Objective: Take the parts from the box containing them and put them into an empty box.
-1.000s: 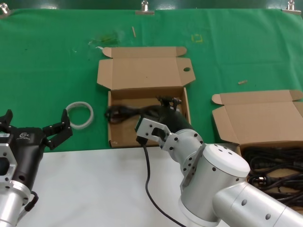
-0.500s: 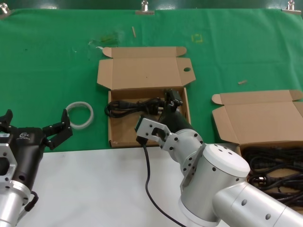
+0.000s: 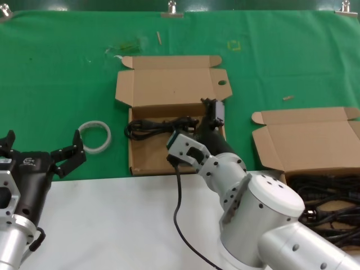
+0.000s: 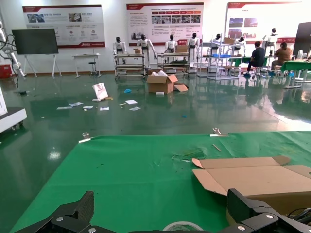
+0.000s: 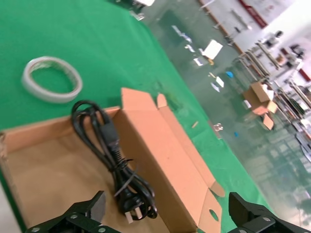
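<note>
Now cable (image 3: 160, 126) below spread right gripper (image 3: 215, 111) jaws.

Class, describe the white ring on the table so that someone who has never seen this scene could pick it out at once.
Start at the green cloth and find the open cardboard box with the oval-holed lid near its middle. On the robot's left of that box, apart from it, the white ring lies flat on the cloth. It is the only round, pale thing there; the black cable lies inside the box.
</note>
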Robot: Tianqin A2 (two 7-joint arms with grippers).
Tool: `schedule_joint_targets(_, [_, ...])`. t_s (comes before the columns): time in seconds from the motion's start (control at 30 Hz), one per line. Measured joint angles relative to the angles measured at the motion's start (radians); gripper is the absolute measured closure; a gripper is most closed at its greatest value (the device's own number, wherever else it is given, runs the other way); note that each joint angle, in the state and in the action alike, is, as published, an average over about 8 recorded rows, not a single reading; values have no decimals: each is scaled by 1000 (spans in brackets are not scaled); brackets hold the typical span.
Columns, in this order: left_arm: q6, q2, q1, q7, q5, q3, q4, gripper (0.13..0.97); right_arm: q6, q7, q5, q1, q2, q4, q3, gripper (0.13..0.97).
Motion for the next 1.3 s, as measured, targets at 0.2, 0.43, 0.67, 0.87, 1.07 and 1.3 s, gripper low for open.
schedule_joint_targets(0.2, [0, 0, 0, 0, 0, 0, 0, 132, -49, 114, -71, -47, 0, 24, 66, 200])
schedule_joint_targets(0.43, [0, 0, 0, 0, 0, 0, 0, 132, -111, 260, -161, -106, 0, 55, 151, 152])
schedule_joint_targets(0.67, [0, 0, 0, 0, 0, 0, 0, 132, -172, 403, -250, -165, 0, 86, 234, 135])
schedule_joint_targets(0.87, [0, 0, 0, 0, 0, 0, 0, 132, -225, 526, -325, -215, 0, 112, 305, 130])
schedule_joint_targets(1.07, [0, 0, 0, 0, 0, 0, 0, 132, -278, 650, -402, -266, 0, 138, 377, 129])
schedule_joint_targets(1.3, [0, 0, 0, 0, 0, 0, 0, 132, -339, 794, -491, -325, 0, 168, 460, 129])
